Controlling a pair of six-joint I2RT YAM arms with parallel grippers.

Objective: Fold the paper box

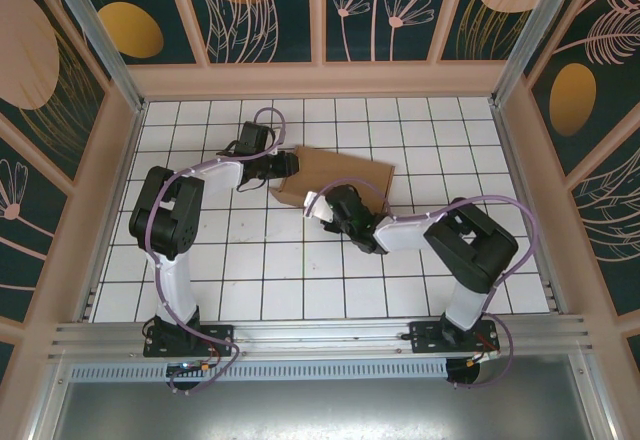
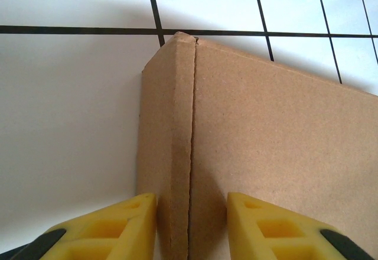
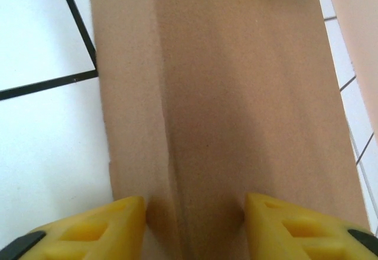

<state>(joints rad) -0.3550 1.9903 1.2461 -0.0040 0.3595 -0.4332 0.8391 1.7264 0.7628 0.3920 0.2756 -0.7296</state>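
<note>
left gripper at the left end of the paper box, jaws astride a corner edge — pinching or not, can't tell. the box lies flat on the tiled table; right gripper at its near edge — jaws apart over a crease.

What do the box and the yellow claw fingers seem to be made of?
The paper box: plain brown cardboard, matte and fibrous, creased at its folded edge. Fingers of the left claw: probably moulded yellow plastic or rubber, with hollow pockets.
</note>
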